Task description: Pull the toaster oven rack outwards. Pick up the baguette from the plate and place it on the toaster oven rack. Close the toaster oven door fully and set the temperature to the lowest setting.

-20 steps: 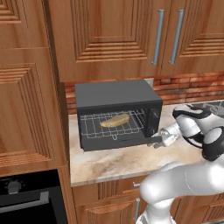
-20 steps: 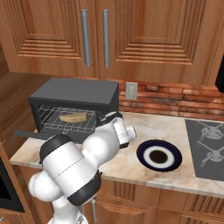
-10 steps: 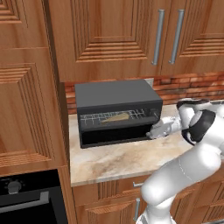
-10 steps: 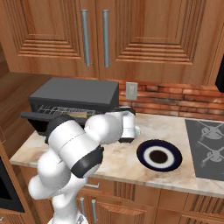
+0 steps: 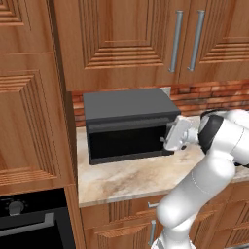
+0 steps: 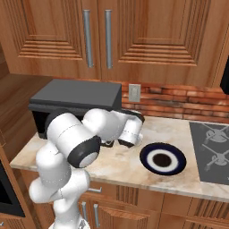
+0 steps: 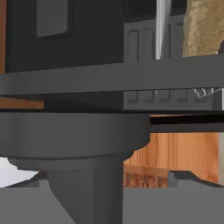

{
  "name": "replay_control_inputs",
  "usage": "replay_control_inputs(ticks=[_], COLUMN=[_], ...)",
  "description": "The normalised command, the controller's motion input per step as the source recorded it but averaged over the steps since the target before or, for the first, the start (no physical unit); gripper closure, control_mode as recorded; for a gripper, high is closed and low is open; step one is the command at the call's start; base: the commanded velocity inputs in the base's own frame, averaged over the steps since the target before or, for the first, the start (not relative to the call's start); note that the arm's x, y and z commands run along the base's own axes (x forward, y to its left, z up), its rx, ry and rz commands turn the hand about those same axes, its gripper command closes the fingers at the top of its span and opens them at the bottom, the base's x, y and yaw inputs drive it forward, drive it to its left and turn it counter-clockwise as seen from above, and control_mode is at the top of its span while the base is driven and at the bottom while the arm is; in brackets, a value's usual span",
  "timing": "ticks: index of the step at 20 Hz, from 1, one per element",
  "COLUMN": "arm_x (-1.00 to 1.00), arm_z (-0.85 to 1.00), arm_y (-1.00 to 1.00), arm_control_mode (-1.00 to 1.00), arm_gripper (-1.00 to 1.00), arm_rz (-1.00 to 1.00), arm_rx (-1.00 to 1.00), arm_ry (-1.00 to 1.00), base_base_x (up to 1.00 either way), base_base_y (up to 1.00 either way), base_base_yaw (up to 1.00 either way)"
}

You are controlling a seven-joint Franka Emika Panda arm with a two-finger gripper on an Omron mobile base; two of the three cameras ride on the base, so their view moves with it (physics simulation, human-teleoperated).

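The toaster oven door [image 5: 129, 141], open a second ago with the baguette on the rack, is now shut just left of the wide, empty pincer [image 5: 170, 137], so only the temperature setting remains.

White arm bent at the elbow, forearm reaching left, hand [image 5: 171, 137] level, fingers spread wide

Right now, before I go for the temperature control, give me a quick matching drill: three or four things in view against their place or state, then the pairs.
1. toaster oven door
2. plate
3. gripper
4. counter

A. jaws apart, at the toaster oven's right front
B. bare, on the counter right of the arm
C. shut
D. pale marbled stone

Pairs: 1-C, 2-B, 3-A, 4-D
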Motion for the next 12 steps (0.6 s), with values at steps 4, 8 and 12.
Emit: replay_control_inputs(ticks=[4,8,12], arm_x=[0.53,0.52,0.61], arm_z=[0.92,0.94,0.99], arm_y=[0.17,0.08,0.01], arm_control_mode=[-1.0,-1.0,-1.0], arm_gripper=[-1.0,-1.0,-1.0], arm_rz=[-0.15,-0.16,-0.14], arm_rx=[0.11,0.12,0.11], arm_ry=[0.36,0.35,0.38], base_base_x=[0.0,0.0,0.0], base_base_y=[0.0,0.0,0.0], base_base_yaw=[0.0,0.0,0.0])
